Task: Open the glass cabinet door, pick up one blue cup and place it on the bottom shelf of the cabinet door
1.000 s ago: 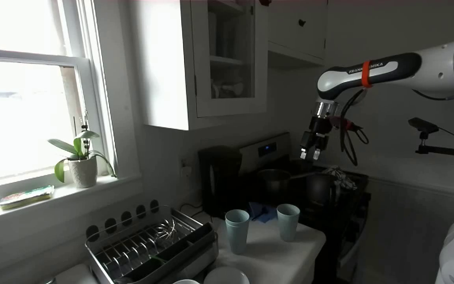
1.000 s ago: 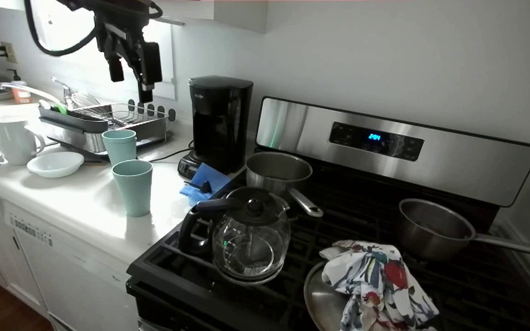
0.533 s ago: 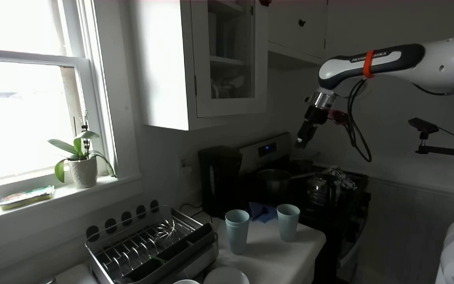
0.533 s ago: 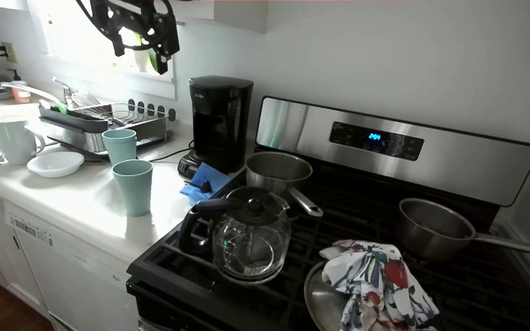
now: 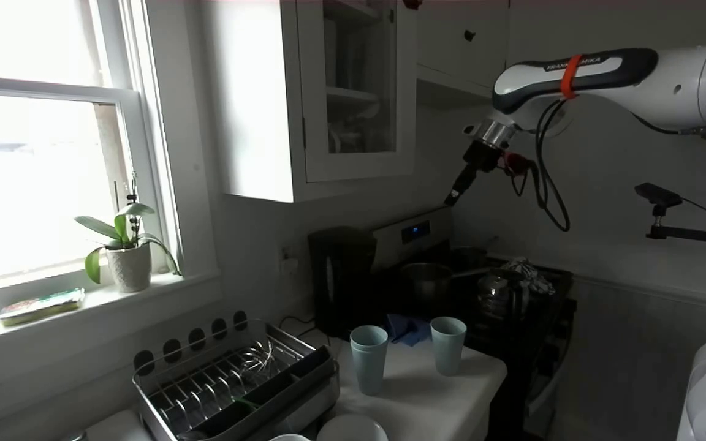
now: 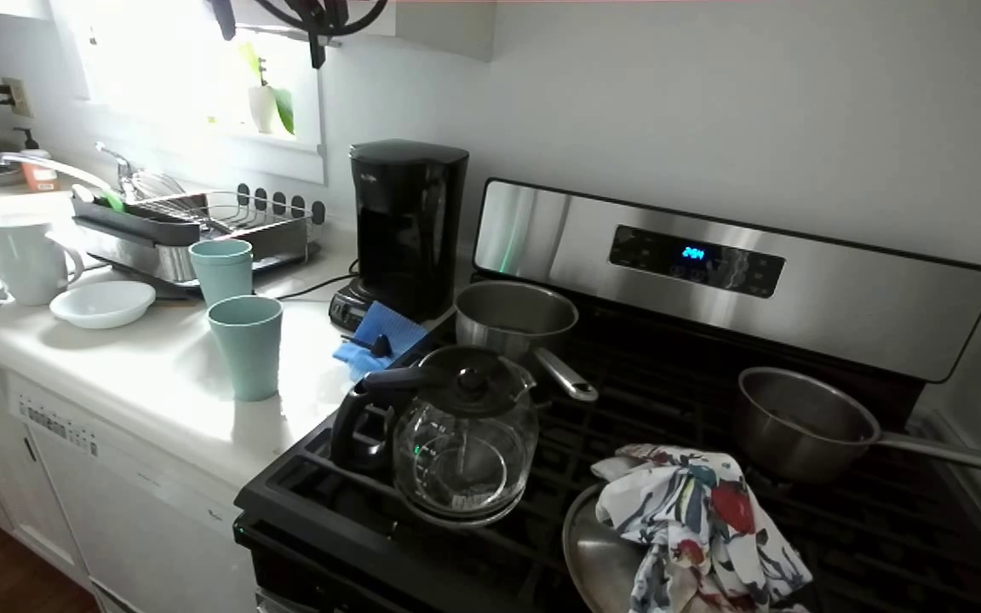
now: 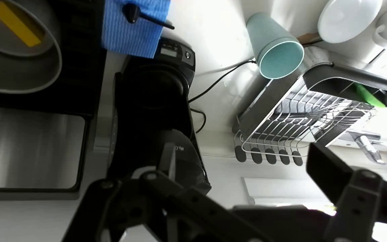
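The claw (image 5: 453, 197), spread and empty, hangs right of the closed glass cabinet door (image 5: 360, 165); opening it seems in hand; next likely calls for reaching left.

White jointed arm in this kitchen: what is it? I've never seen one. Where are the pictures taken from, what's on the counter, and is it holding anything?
That is a robot arm, bending at joints a bit like yours, with a black claw for a hand. Two pictures come from cameras outside it; the third is from a camera on its wrist, looking past the claw, and there the kitchen appears upside down. On the counter stand, among other things, a blue cup nearer the stove, a second cup, perhaps a nested pair, nearer the dish rack, and a black coffee maker. The glass cabinet door above looks shut. The claw is open with nothing in it, so nothing is held.
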